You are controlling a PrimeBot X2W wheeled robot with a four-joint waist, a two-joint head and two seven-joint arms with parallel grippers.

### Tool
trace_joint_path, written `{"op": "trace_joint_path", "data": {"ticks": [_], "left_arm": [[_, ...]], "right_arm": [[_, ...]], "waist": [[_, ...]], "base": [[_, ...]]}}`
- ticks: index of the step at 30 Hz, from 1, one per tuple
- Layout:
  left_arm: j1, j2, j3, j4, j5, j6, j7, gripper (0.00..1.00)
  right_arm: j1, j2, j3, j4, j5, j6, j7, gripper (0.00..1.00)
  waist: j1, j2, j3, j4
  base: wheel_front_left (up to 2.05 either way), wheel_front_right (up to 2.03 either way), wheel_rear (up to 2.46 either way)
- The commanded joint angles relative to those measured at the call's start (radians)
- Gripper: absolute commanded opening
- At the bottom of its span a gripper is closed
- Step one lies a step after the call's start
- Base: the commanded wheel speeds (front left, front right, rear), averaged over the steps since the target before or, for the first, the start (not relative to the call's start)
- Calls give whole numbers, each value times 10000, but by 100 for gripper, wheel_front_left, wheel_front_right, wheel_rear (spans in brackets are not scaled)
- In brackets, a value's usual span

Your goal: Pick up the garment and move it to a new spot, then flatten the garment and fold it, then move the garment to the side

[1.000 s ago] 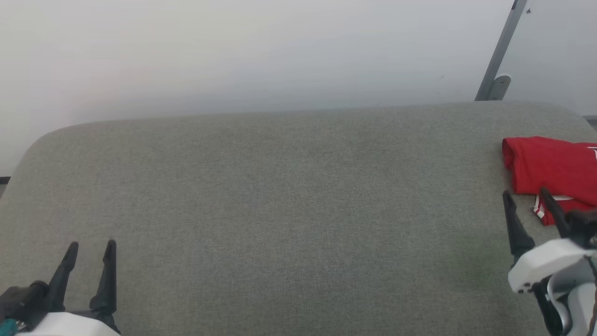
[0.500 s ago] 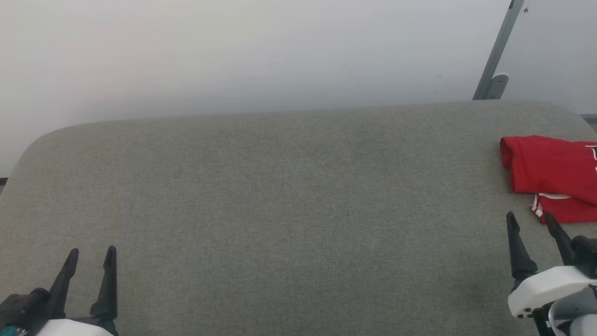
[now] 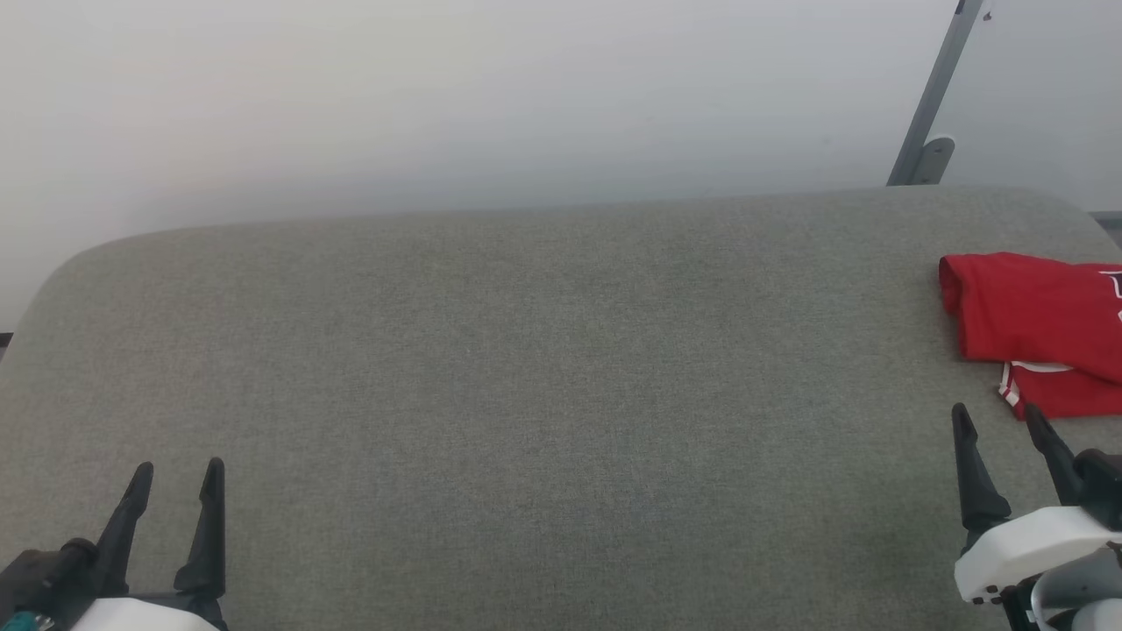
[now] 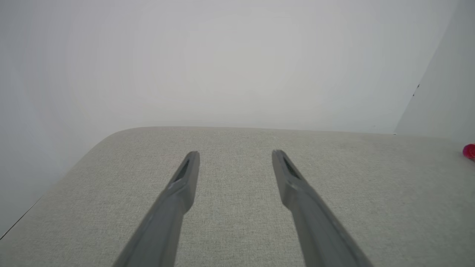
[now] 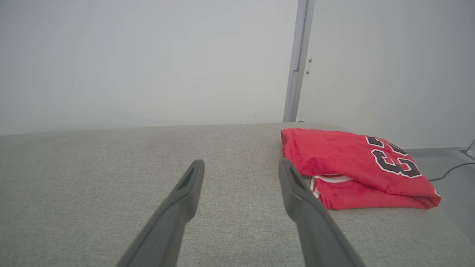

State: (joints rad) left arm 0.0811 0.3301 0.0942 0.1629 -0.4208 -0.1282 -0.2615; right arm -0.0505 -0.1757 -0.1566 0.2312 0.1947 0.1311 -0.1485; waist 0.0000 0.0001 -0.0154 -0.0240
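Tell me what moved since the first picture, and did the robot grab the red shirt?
The right gripper drew back toward the robot, jaws open. Before, it overlapped the garment's near edge; now it sits clear of it. Nothing was grabbed or let go. The garment stayed folded at the right end of the grey cushion, and the left gripper stayed open at the lower left.

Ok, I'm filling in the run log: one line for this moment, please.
garment: folded, right end of surface | left gripper: jaws open, empty | right gripper: jaws open, empty, beside garment
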Motion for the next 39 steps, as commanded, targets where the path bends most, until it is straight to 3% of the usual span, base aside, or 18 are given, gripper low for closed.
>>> {"op": "trace_joint_path", "data": {"ticks": [1, 13, 14, 23, 39], "left_arm": [[123, -30, -1, -53, 1, -27, -37, 100], [194, -98, 49, -319, 23, -28, -37, 100], [190, -92, 75, -357, 65, -28, -37, 0], [113, -541, -29, 79, -631, 1, 209, 0], [-336, -1010, 26, 224, -3030, -6, 962, 0]], "right_arm": [[57, 52, 9, -78, -18, -9, 37, 100], [90, 101, -44, -239, -82, -7, 145, 100], [88, 112, -50, -248, -93, -9, 157, 0], [119, 303, -114, 246, 691, 2, 381, 0], [2, 501, 60, 144, 3578, 1, 808, 0]], "waist": [[0, -1, 2, 3], [0, -1, 7, 31], [0, -1, 7, 33], [0, -1, 13, 38], [0, -1, 36, 64]], "base": [[0, 0, 0], [0, 0, 0], [0, 0, 0], [0, 0, 0], [0, 0, 0]]}}
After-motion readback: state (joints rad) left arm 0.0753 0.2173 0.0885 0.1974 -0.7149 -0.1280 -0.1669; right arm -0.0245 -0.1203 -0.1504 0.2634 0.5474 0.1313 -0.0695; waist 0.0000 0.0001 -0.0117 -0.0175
